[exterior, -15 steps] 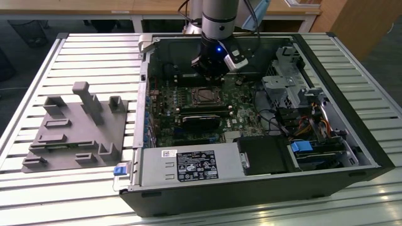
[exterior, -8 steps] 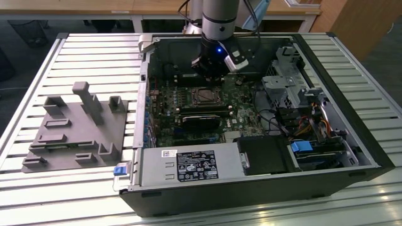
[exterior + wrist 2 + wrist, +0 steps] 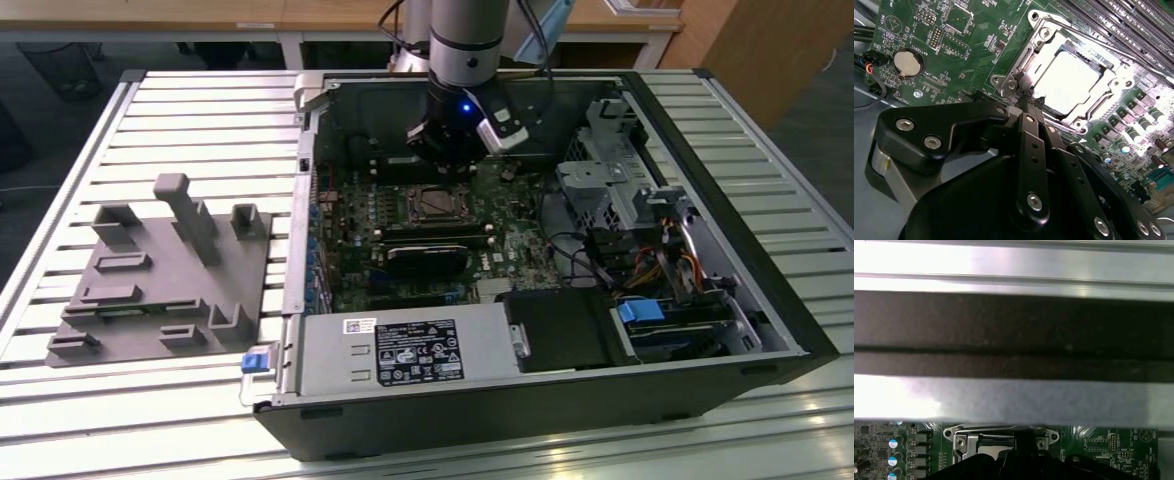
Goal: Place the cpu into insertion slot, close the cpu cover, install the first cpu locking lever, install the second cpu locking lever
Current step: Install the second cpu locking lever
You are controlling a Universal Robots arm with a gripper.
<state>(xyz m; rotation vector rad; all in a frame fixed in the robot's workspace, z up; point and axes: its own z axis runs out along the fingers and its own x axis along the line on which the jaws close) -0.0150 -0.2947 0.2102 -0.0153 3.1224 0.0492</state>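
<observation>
Silvery cpu (image 3: pixel 1068 82) seated in insertion slot (image 3: pixel 1106 62), cpu cover (image 3: pixel 1041 35) down, black gripper (image 3: pixel 1030 100) pinched closed at its edge.

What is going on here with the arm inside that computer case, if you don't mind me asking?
A single robot arm is working on the motherboard of an open computer case. In the second wrist view the cpu already sits in the insertion slot, and the cpu cover lies down around it. The gripper is closed, its tips right at the near edge of the socket by a corner of the cover. Whether either locking lever is latched cannot be told.
</observation>
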